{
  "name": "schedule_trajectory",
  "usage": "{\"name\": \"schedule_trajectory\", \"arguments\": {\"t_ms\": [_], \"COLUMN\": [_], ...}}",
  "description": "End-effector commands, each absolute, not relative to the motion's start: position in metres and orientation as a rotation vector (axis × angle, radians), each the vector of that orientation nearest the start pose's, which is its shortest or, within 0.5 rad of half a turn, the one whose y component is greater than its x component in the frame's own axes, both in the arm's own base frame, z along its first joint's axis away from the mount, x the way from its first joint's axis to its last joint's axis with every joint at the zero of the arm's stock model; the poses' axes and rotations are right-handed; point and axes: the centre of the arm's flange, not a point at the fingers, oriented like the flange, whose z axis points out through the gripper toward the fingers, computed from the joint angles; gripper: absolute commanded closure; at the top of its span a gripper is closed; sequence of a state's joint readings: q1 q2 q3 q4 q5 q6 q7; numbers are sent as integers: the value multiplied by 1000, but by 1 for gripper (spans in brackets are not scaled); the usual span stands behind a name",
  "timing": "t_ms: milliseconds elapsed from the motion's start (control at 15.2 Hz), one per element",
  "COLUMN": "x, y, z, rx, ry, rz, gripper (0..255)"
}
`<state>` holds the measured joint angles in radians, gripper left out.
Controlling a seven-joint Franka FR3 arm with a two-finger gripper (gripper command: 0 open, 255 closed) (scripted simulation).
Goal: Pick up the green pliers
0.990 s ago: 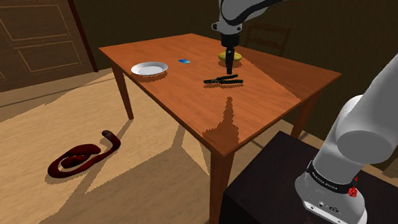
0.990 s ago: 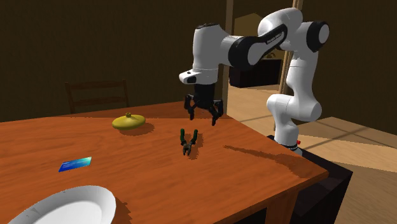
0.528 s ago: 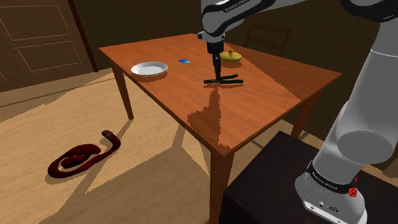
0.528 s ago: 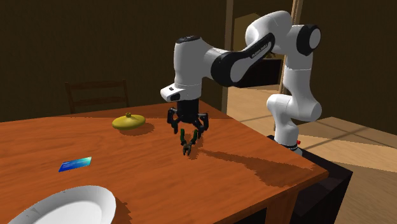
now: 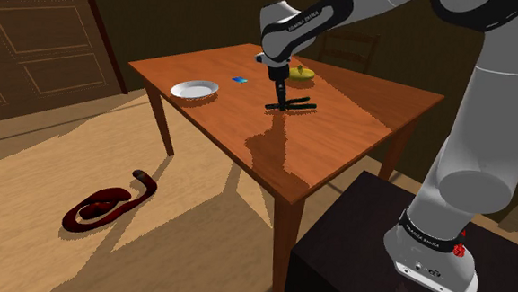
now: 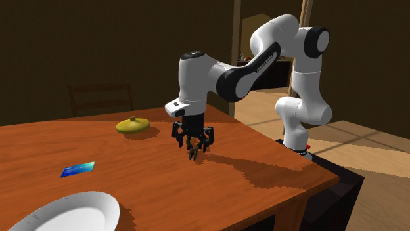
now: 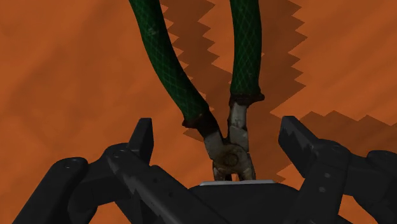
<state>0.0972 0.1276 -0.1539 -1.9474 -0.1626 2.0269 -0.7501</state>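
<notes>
Claw has dropped onto the green pliers at mid-frame, fingers wide and straddling them; I'd judge closing comes next.

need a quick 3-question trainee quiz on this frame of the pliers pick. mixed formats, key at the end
1. True or false: the gripper is shut on the pliers.
2. What colour are the pliers' handles? A red, B green, C blue.
3. Fill in: the gripper straddles the pliers' ____ end.

Key: 1 false, it is open and not touching them; 2 B; 3 head.
</notes>
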Motion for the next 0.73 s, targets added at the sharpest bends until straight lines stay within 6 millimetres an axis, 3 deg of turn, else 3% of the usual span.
{"name": "schedule_trajectory", "arguments": {"t_ms": [0, 660], "x": [580, 580], "y": [-40, -40], "z": [411, 417], "rx": [-3030, -3030], "ry": [-1227, -1227], "rz": [176, 176], "gripper": [255, 255]}}
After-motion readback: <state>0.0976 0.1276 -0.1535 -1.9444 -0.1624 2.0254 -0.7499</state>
